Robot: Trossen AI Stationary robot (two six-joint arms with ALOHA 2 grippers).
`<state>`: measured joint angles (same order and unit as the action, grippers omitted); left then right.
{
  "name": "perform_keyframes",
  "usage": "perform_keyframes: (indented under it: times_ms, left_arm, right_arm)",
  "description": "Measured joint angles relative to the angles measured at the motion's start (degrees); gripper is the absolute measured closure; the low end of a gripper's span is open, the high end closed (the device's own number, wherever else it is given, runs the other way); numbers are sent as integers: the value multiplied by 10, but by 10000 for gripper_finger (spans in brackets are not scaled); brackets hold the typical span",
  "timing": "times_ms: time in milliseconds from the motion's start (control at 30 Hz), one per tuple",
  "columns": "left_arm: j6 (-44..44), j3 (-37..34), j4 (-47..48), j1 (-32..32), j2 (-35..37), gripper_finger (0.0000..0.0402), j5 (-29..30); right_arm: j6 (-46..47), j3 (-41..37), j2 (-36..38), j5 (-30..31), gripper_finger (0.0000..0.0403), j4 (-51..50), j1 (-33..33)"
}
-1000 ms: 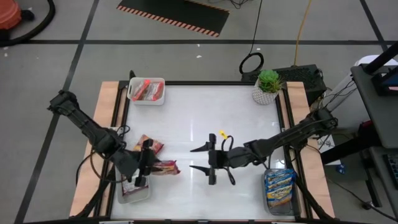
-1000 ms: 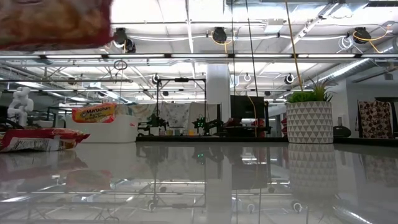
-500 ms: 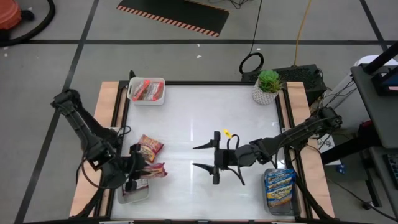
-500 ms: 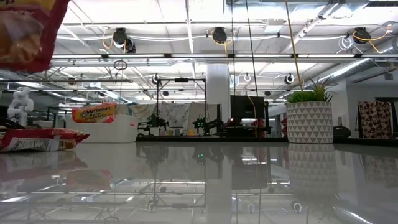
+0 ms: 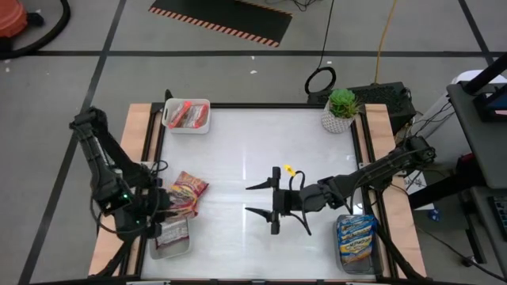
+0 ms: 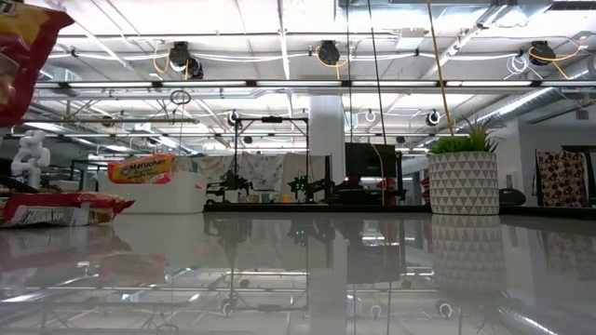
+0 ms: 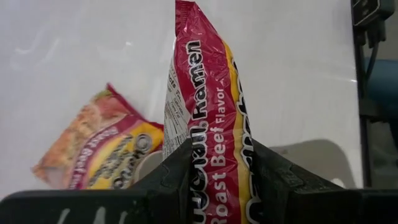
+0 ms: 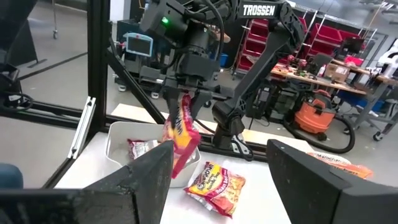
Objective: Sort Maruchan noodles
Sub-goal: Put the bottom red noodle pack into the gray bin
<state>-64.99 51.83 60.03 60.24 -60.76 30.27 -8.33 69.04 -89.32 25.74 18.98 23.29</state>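
Maruchan noodles are being sorted, and the left gripper [image 5: 155, 224] is clamping 1 dark red roast beef packet [image 7: 208, 134] between its fingers [image 7: 180, 180], hanging it upright over the clear bin [image 5: 170, 247] at the near left corner of the table [image 5: 253, 142]. That bin is already holding at least 1 similar packet [image 5: 176, 233]. Just beside it, toward the table's middle, 1 more red-and-yellow packet [image 5: 187, 192] is lying flat on the white surface, apart from the gripper. The right gripper [image 5: 265, 199] is waiting near the middle of the table with its fingers [image 8: 320, 177] spread wide and nothing between them. At the near right corner, blue packets [image 5: 356, 237] are sitting in a second bin [image 5: 342, 261]. At the far left corner, a white bin [image 5: 187, 126] is holding orange-red packets [image 5: 187, 115]. A potted plant [image 5: 341, 110] is standing at the far right corner.
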Motion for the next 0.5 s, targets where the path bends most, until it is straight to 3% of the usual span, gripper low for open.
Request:
perform_keyframes:
  times_ms: [133,500]
  left_arm:
    - [-46,0,45,41,11,282,27]
    - [-164,0,136,110,12,282,29]
  right_arm:
    - [19,0,0,0,151,-2,0]
    - [78,0,0,-2,151,-7,1]
